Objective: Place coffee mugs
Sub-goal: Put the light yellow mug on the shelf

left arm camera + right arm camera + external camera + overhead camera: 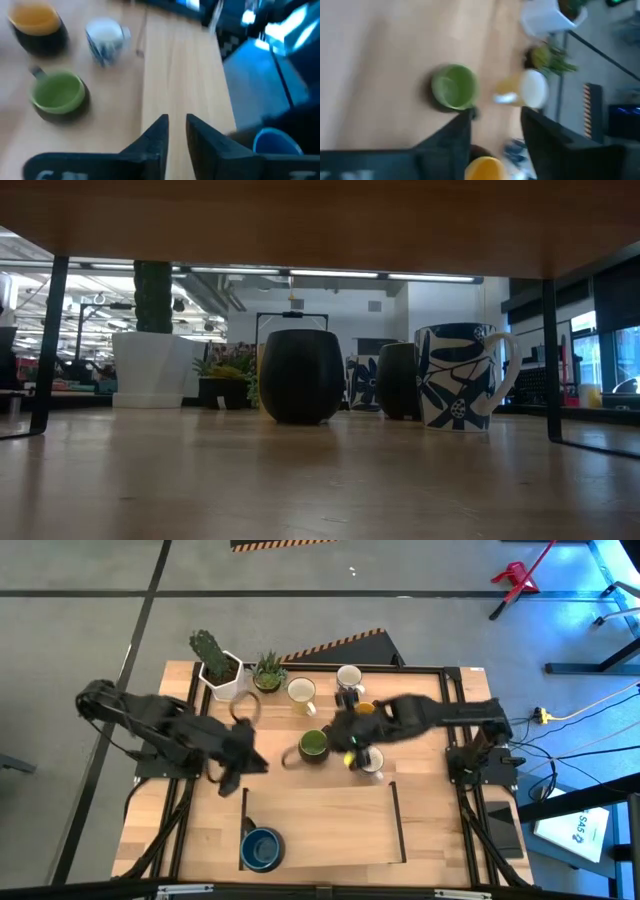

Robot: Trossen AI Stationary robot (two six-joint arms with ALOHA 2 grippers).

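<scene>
The green mug [313, 745] stands near the middle of the high view, just left of the right gripper [350, 747]. An orange-yellow mug [364, 708] shows just above that gripper, a white mug with blue pattern [371, 762] just below and right of it, and two cream-white mugs sit higher up, one [301, 692] left of the other [349, 677]. The blue mug [262, 848] sits alone at the lower left of the table [330, 820], well apart from the rest.

In the right wrist view the right gripper's fingers [451, 137] stand apart with nothing between them, the green mug [455, 87] just beyond one tip. The left gripper [243, 755] hovers left of centre over bare wood; its wrist view shows its fingers [156, 134] a narrow gap apart, holding nothing, with the blue mug [276, 142] near the frame's lower right.

At the upper left of the table stands a white pot with a cactus [218, 668], and beside it a small pot with a spiky green plant [269, 673]. From table height, the patterned mug [458, 376] stands right of centre beside a dark rounded mug [301, 376] whose colour I cannot tell.
</scene>
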